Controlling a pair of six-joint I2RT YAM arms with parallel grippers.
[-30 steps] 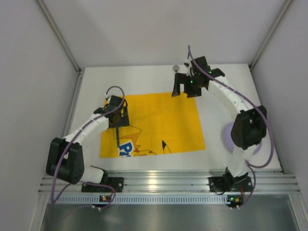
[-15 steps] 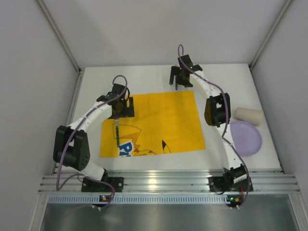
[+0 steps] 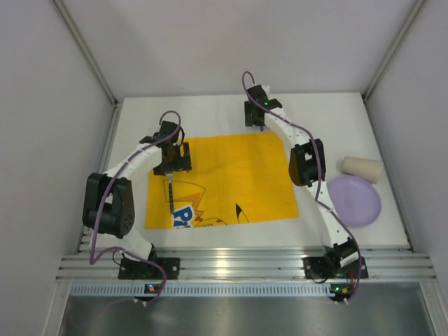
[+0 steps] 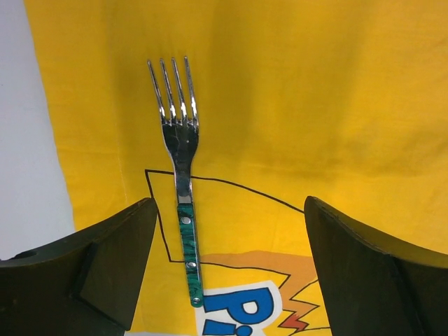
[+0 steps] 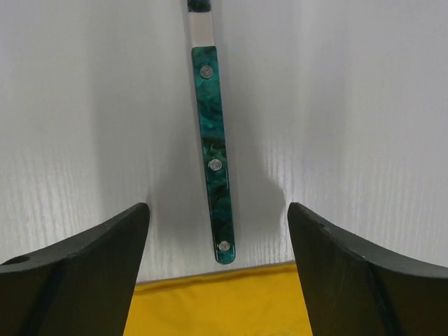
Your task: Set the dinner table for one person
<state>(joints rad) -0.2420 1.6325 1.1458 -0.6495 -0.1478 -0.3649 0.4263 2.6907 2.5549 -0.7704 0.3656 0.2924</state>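
A yellow printed placemat (image 3: pixel 231 175) lies on the white dinner table (image 3: pixel 210 112). A fork (image 4: pixel 179 150) with a green handle lies on the mat's left part and also shows in the top view (image 3: pixel 170 192). My left gripper (image 3: pixel 173 157) hovers over it, open and empty (image 4: pixel 229 210). A second green-handled utensil (image 5: pixel 213 154) lies on the white tabletop just past the mat's far edge (image 5: pixel 217 301), its head out of view. My right gripper (image 3: pixel 255 115) is open above its handle (image 5: pixel 217 206), one finger on each side, not touching.
A purple plate (image 3: pixel 355 199) and a beige cup (image 3: pixel 362 168) lying on its side sit at the right of the table. The ribbed aluminium rail (image 3: pixel 245 266) runs along the near edge. Grey walls enclose the left, back and right.
My right arm swung left and its gripper came over the utensil at the mat's far edge, uncovering the plate and cup. My left gripper shifted slightly; the fork stayed put.
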